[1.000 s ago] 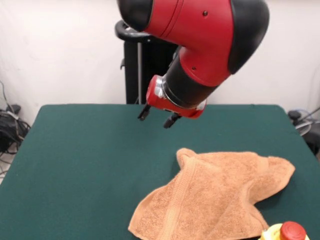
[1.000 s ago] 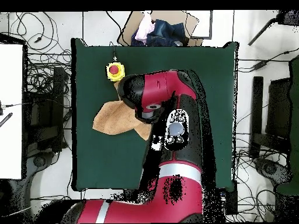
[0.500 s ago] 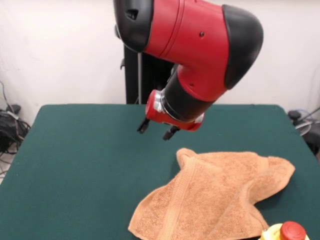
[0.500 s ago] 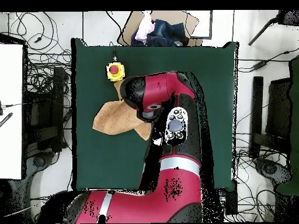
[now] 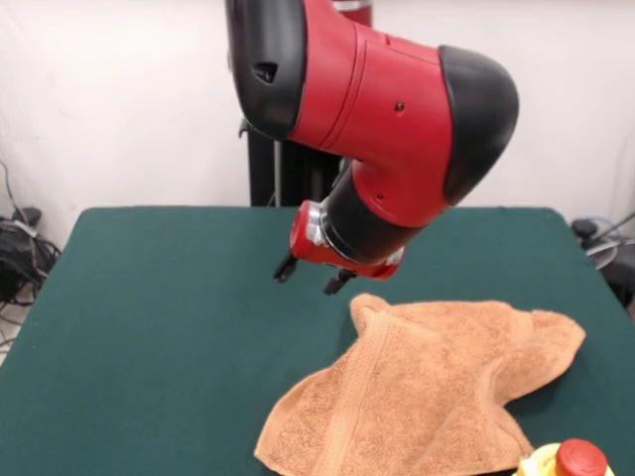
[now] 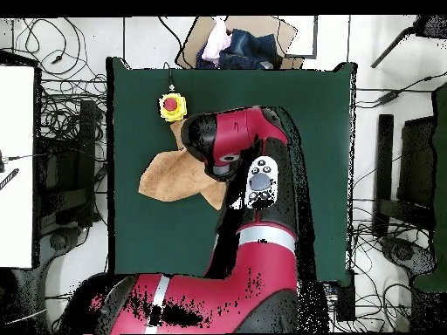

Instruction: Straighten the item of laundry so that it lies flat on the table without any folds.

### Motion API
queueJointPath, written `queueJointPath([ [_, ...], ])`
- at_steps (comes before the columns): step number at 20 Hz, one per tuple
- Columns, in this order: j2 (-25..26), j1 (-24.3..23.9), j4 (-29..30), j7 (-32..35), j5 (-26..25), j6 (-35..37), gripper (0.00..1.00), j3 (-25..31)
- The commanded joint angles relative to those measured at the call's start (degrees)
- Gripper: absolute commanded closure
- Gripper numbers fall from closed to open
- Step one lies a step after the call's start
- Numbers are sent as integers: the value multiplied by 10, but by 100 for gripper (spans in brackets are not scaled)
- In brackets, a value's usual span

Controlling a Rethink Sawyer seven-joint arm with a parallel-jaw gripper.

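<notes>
Button: at the near edge you see a yellow unit with a red cap [image 5: 573,460], cut off by the lower border of the front view; in the overhead view it sits whole on the cloth, just off the towel's corner.
Towel: the orange-tan towel [image 5: 427,387] lies rumpled on the near right part of the table, not flat. One woven band runs from its far corner down to the near left corner. A lobe sticks out to the right, with a fold crease beside it. Its near edge runs close to the border, so you cannot follow the whole hem.
Towel, overhead: only the outer part shows; the arm covers the rest.
Table: the green table [image 5: 159,327] is bare to the left of the towel; its near edge is out of the front view.
Gripper: the gripper [image 5: 311,275] hangs above the cloth just beyond the towel's far corner, apart from it. You see two dark fingertips [image 5: 286,268] with a gap between them, nothing held.
Gripper, overhead: hidden under the wrist.
Arm: the red and black arm [image 5: 387,109] fills the upper middle and hides part of the pedestal behind it.
</notes>
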Motion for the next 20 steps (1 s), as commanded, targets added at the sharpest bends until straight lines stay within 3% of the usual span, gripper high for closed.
queueJointPath([
  [1,15,12,-4,68,9,-41,0,28],
  [7,33,19,-40,76,15,-23,0,32],
  [20,17,36,-36,84,34,-5,0,26],
])
